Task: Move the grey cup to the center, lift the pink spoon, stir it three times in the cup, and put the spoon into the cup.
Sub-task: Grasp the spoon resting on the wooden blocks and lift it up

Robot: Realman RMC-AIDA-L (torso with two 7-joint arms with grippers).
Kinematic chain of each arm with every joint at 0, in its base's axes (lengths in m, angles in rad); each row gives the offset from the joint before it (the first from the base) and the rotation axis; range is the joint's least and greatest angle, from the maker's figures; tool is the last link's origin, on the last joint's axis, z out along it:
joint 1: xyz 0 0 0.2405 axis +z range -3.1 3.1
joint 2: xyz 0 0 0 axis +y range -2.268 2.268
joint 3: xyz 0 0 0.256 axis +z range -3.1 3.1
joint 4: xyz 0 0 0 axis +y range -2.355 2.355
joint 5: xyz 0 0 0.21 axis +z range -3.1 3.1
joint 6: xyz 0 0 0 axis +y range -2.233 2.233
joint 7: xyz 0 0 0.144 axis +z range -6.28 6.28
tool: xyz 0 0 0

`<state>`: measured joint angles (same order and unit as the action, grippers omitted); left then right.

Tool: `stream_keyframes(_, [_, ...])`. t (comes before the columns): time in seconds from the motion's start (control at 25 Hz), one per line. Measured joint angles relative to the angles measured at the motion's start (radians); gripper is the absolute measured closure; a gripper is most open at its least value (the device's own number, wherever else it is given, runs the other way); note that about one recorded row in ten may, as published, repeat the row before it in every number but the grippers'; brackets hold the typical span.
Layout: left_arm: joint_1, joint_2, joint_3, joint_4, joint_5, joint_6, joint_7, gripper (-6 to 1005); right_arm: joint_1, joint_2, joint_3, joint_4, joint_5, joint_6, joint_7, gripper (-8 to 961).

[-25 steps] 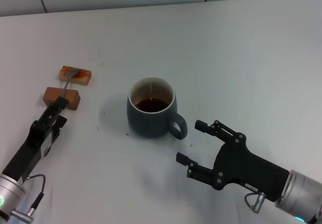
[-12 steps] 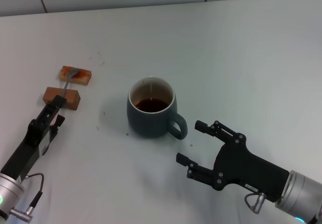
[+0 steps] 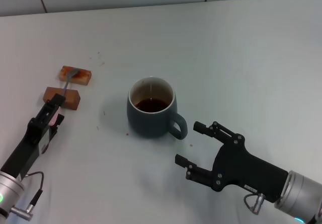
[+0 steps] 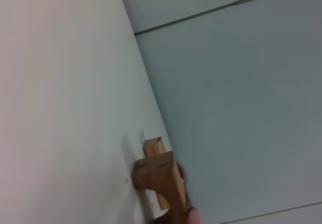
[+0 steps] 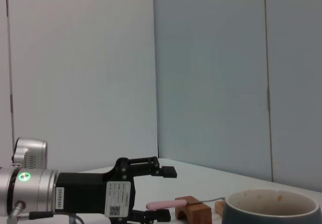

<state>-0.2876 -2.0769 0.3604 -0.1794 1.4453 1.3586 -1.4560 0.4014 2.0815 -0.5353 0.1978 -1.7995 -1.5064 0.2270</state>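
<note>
We see the grey cup [image 3: 151, 114] upright near the middle of the white counter [image 3: 241, 58], dark liquid inside, its handle turned toward our right end effector [image 3: 193, 144] — jaws spread wide, empty, just short of that handle. The pink spoon [image 5: 166, 204] lies across two brown blocks [image 3: 62, 97] at our left, well apart from the cup. Our left end effector [image 3: 56, 107] sits at the spoon's handle end beside the nearer block — fingers parted around the handle in the right wrist view, not visibly clamped.
</note>
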Motion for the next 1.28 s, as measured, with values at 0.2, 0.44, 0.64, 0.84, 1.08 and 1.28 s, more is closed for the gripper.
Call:
stream_keyframes(0.2, [-0.006,0.0,0.0,-0.001,0.006,-0.025,-0.018,242,0.002,0.0,0.0,0.0,0.0,0.0,0.0,149])
stream_keyframes(0.44, [-0.015,-0.002,0.001,-0.002,0.006,-0.034,-0.021,330,0.0,-0.001,0.0,0.0,0.0,-0.001,0.0,149])
stream_keyframes(0.64, [-0.016,-0.002,0.0,-0.002,0.006,-0.033,-0.021,373,-0.001,-0.002,0.0,0.0,0.0,-0.002,0.0,149])
stream_keyframes(0.84, [-0.018,-0.002,0.0,-0.002,-0.001,-0.034,-0.021,378,-0.001,-0.002,0.0,0.0,0.0,-0.002,0.0,149])
stream_keyframes(1.08, [-0.016,-0.001,0.0,0.0,0.0,-0.035,-0.021,395,-0.003,-0.002,0.0,0.0,0.0,-0.002,0.0,149])
stream_keyframes(1.28, [-0.015,0.0,0.0,0.0,0.0,-0.035,-0.021,459,-0.003,-0.001,0.0,0.0,0.0,-0.002,0.0,149])
